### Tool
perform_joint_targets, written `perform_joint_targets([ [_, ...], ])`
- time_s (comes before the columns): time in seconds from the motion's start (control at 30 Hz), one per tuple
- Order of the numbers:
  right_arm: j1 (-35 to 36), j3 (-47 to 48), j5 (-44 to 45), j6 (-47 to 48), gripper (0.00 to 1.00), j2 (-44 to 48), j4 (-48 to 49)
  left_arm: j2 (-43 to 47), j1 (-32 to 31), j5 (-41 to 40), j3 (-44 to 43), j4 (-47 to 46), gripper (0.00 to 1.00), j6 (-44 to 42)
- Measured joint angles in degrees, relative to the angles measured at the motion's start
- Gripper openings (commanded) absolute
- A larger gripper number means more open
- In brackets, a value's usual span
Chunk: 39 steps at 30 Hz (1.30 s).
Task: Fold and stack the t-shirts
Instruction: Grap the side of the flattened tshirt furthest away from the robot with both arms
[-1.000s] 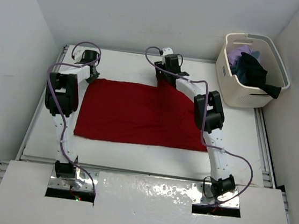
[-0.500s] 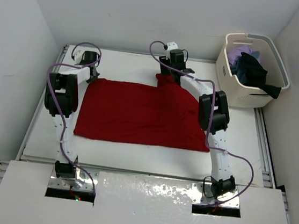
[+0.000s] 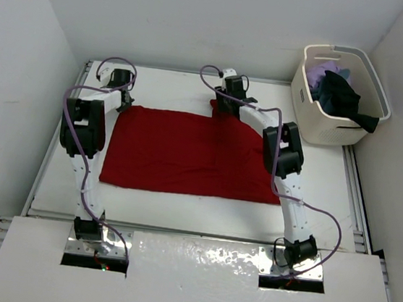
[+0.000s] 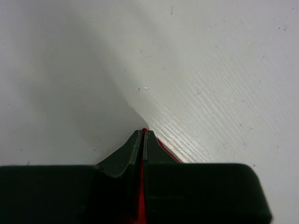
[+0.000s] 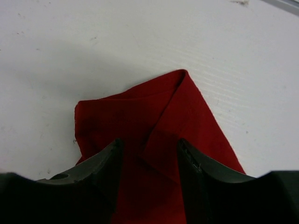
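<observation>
Across the middle of the frame, top view, we record item one: red t-shirt [image 3: 187,153], spread flat on the white table [image 3: 172,89] as a broad, slightly skewed rectangle, matte knit, few wrinkles.

Item two: left gripper [image 3: 123,102], at the shirt's upper-left corner. Its jaws, partly apart a second ago, are now pressed together, and the left wrist view shows a sliver of red cloth pinched between them [image 4: 142,137]. We judge that corner secured.

Item three: right gripper [image 3: 225,104], at the shirt's upper edge, centre of frame. Over the last second it has swung up and to the right, come back, and narrowed its jaws. They stand spread either side of a raised, creased peak of red fabric [image 5: 149,144] and do not yet clamp it (the cloth between them looks doubled over). We judge the second pinch as about to land; with both points held, the upper edge could be drawn toward the lower edge for the first fold.

Item four: basket [image 3: 306,97], cream perforated plastic with rounded corners, upper right. It holds a dark t-shirt [image 3: 339,94] draped over its rim and a lavender t-shirt [image 3: 324,69] beneath, both crumpled and unfolded. We see no stack started.
</observation>
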<state>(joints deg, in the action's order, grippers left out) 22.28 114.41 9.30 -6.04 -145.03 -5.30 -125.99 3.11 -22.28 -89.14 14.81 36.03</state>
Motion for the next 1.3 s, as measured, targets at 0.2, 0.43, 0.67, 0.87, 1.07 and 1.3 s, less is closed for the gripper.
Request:
perform_joint_targets([
  [0.2, -0.31, 0.0, 1.44, -1.97, 0.43, -0.09, -0.37, 0.0, 0.0, 0.0, 0.0, 0.0, 0.0, -0.02],
  [0.43, -1.14, 0.0, 2.05, -3.3, 0.29, -0.09, -0.37, 0.0, 0.0, 0.02, 0.0, -0.02, 0.0, -0.02],
  [0.67, -1.57, 0.0, 0.24, -4.2, 0.0, -0.09, -0.33, 0.0, 0.0, 0.07, 0.0, -0.04, 0.0, -0.28],
  [0.87, -2.12, -0.96, -2.47, -4.02, 0.0, 0.13, 0.81, 0.04, 0.0, 0.44, 0.0, -0.2, 0.0, -0.98],
  [1.07, -3.15, -6.64, -6.29, 1.36, 0.0, 4.7, 0.55, 1.88, 0.0, 1.55, 2.25, -0.52, 0.0, -1.51],
  [1.3, -3.78, -23.8, -7.17, 11.41, 0.0, 24.2, -1.7, 8.48, -0.11, 2.45, 7.98, -0.9, 0.0, -2.16],
])
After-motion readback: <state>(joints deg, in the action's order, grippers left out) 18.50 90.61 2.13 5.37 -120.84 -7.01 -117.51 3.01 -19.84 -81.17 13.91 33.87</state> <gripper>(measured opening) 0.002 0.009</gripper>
